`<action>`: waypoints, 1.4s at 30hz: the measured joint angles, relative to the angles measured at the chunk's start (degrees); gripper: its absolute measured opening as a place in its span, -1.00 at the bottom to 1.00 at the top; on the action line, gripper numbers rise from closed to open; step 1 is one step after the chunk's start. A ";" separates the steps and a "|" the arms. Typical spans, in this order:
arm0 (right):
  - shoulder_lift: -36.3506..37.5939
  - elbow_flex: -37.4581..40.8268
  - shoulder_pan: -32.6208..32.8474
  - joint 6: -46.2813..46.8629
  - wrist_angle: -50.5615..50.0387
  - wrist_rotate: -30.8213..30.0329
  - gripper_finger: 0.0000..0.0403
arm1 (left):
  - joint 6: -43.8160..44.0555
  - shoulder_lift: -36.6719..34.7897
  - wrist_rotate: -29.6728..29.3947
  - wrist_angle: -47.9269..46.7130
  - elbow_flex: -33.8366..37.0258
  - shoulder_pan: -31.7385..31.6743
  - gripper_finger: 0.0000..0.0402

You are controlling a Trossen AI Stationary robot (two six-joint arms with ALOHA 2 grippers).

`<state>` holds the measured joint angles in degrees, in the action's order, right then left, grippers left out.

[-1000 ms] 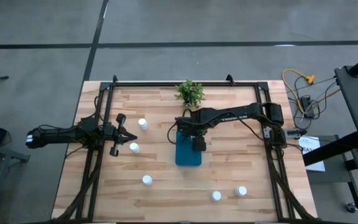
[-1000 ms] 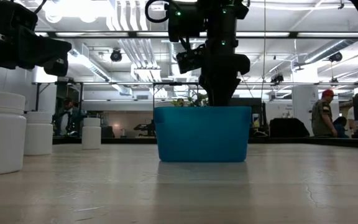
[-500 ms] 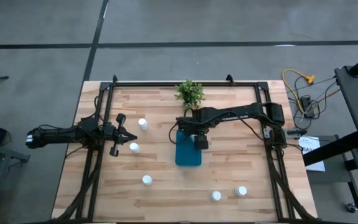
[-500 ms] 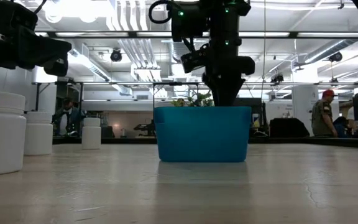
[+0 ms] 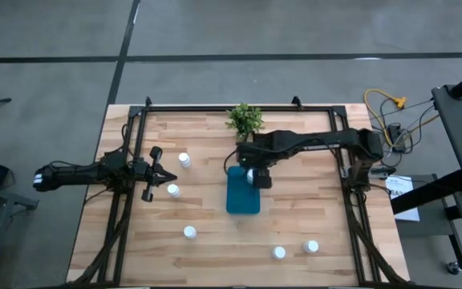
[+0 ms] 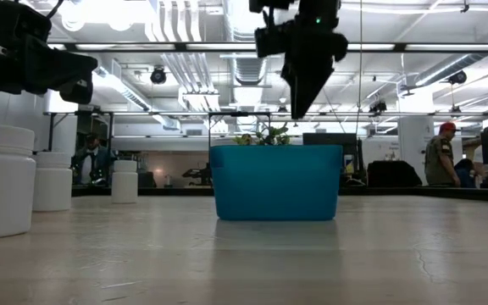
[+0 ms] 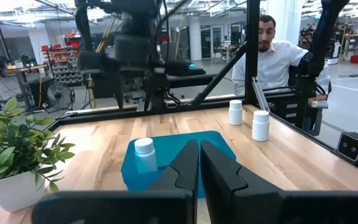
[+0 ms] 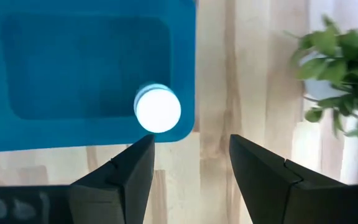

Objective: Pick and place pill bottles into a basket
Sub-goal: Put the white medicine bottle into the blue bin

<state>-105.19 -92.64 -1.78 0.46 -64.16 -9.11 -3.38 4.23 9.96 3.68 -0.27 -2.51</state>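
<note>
My right gripper (image 8: 188, 165) hangs above the teal-blue rectangular plastic basket (image 5: 242, 199), jaws part open, holding nothing. One small white capped pill bottle (image 8: 158, 109) stands inside the basket at the end nearest the green potted plant (image 5: 245, 119). So this drop looks done, I reckon. Five more bottles are on the wooden table (image 5: 311, 209): two (image 5: 278, 253) near its front right, three (image 5: 172, 190) by my left gripper (image 5: 165, 177), which is parked shut. Next: reach for the closest bottle, straddle it and close.
</note>
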 joint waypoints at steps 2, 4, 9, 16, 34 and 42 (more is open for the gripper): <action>1.28 0.00 0.07 1.58 0.02 0.15 -0.02 | -0.01 0.00 0.00 0.00 0.00 -0.02 -1.00; 2.49 -0.02 0.41 2.74 -0.16 0.46 -0.01 | 0.00 0.02 0.00 -0.02 0.00 -0.01 -1.00; 5.00 -0.02 2.13 5.55 -0.15 3.04 -0.02 | 0.00 0.00 0.00 0.00 0.00 -0.02 -1.00; 6.14 -0.02 7.08 8.67 0.24 6.67 -0.01 | 0.00 0.00 0.00 0.00 0.00 -0.02 -1.00; 5.81 0.02 23.90 12.88 2.42 6.61 -0.01 | 0.00 0.02 0.00 0.00 0.00 -0.02 -1.00; 5.81 0.04 30.40 10.84 3.02 6.63 -0.01 | 0.00 0.02 0.00 0.00 0.00 -0.01 -1.00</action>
<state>-99.37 -92.60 28.62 11.30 -61.14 -2.48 -3.38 4.25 9.96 3.69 -0.27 -2.52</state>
